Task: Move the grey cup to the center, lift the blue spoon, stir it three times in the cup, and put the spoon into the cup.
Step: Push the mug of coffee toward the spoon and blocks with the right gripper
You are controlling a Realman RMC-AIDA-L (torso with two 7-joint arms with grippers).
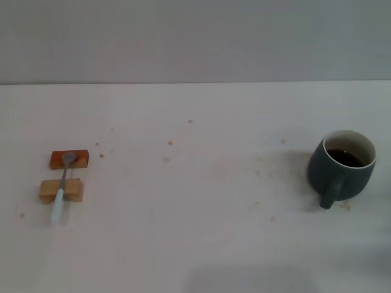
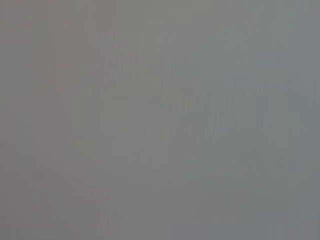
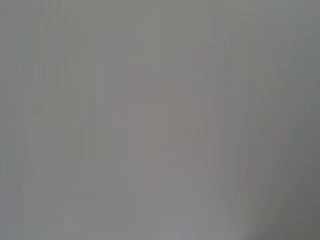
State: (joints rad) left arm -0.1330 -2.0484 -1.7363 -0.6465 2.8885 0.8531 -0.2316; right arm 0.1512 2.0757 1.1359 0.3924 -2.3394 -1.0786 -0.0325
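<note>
The grey cup [image 1: 341, 166] stands upright at the right side of the table, its handle turned toward the front edge and dark liquid inside. Far to the left lies the blue spoon [image 1: 62, 189], its metal bowl resting on a reddish wooden block [image 1: 69, 159] and its handle across a lighter wooden block [image 1: 61, 190], the pale blue end pointing to the front. Neither gripper shows in the head view. Both wrist views hold only a plain grey surface.
The pale table [image 1: 195, 201] carries small brown specks and stains around its middle and near the cup. A grey wall rises behind the table's far edge.
</note>
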